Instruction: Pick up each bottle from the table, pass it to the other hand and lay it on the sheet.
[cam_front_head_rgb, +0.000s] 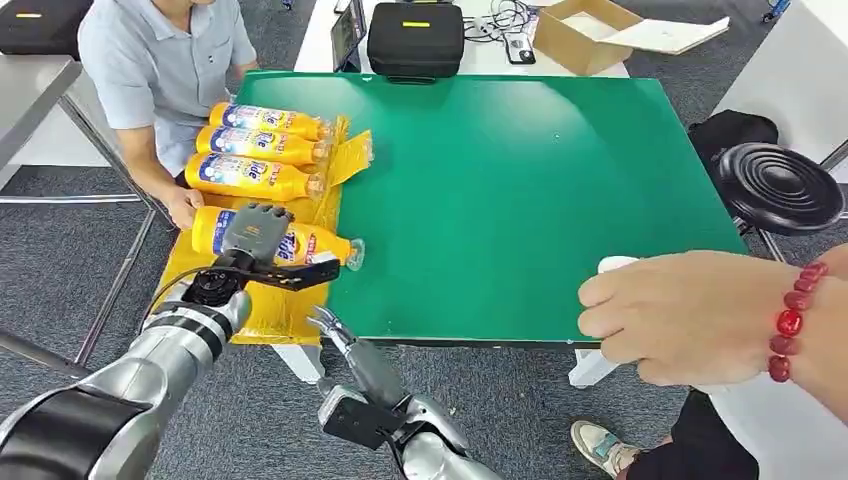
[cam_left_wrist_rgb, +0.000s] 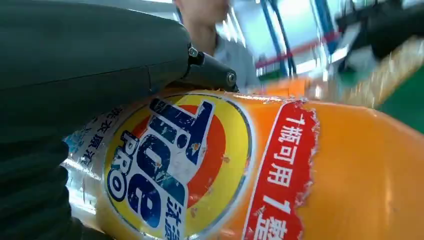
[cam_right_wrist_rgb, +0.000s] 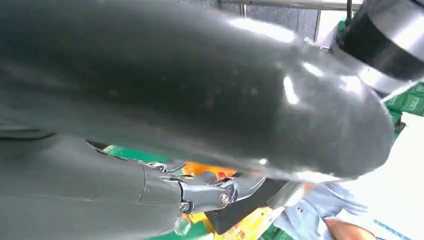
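Item: orange detergent bottle (cam_front_head_rgb: 300, 243), held above the yellow sheet (cam_front_head_rgb: 262, 308), long axis crosswise, cap toward the green table (cam_front_head_rgb: 520, 200). Left hand (cam_front_head_rgb: 255, 232) is clasping it from above. Right hand (cam_front_head_rgb: 335, 335) is hanging near, just off the table edge, apparently spread and holding nothing.

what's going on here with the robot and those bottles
The robot's left hand grips an orange bottle held above the yellow sheet at the edge of the green table. Three more bottles lie in a row further along the sheet. The right hand hangs just off the table edge, holding nothing. A seated person rests a hand by the sheet, and another person's hand is in the air over the table's near edge.
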